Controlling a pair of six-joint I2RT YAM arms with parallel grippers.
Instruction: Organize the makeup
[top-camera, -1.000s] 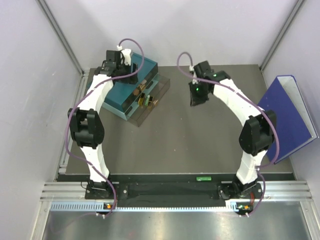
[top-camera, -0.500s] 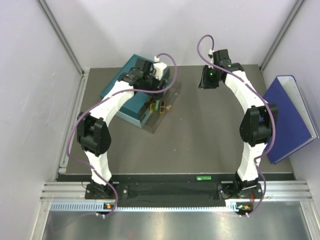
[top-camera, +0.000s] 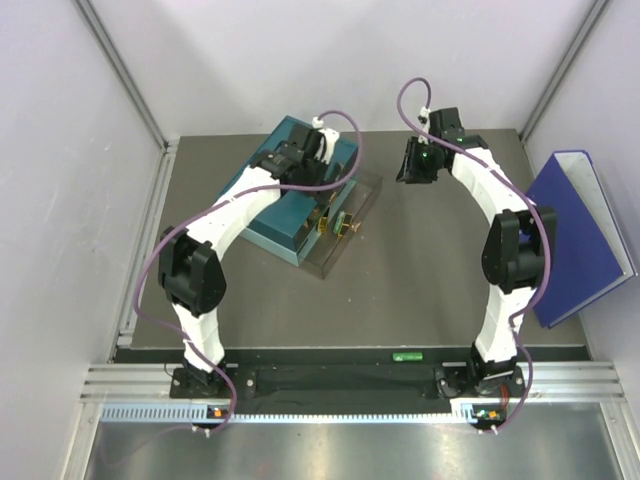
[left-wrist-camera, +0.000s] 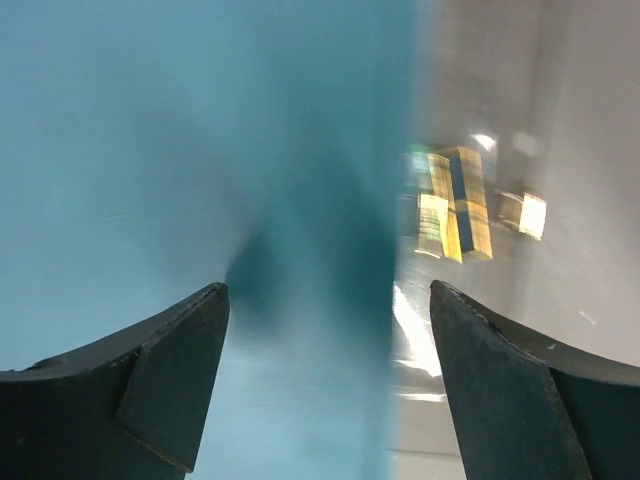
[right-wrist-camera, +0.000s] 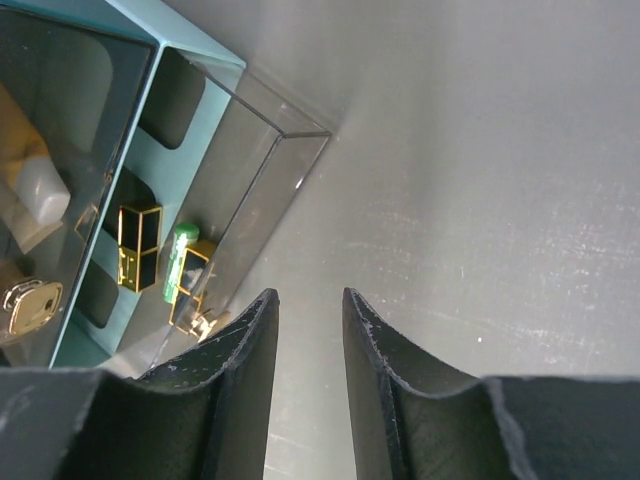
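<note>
Seen from above, my left gripper (top-camera: 298, 165) hangs over the teal box (top-camera: 280, 222) at the back of the table (top-camera: 420, 290). A clear drawer (top-camera: 360, 195) sticks out of the box toward the middle. The makeup (top-camera: 338, 222) lies in the drawer as small gold and dark pieces. My right gripper (top-camera: 418, 165) hovers to the right of the drawer, apart from it. A blue binder (top-camera: 580, 225) leans at the far right.

The left wrist view is blurred. My left jaws are spread wide over the box lid and hold nothing. Gold pieces show just past the lid's edge.

In the right wrist view, my right jaws are nearly together with a narrow gap, and they are empty. In the drawer I see a gold-and-black case (right-wrist-camera: 138, 245) and a green tube (right-wrist-camera: 180, 262).

I judge the drawer's clear wall to be the main risk. It is hard to see, so a finger coming down could hit it, shove the box and scatter the pieces. My right jaws also look too narrow to take a case.
</note>
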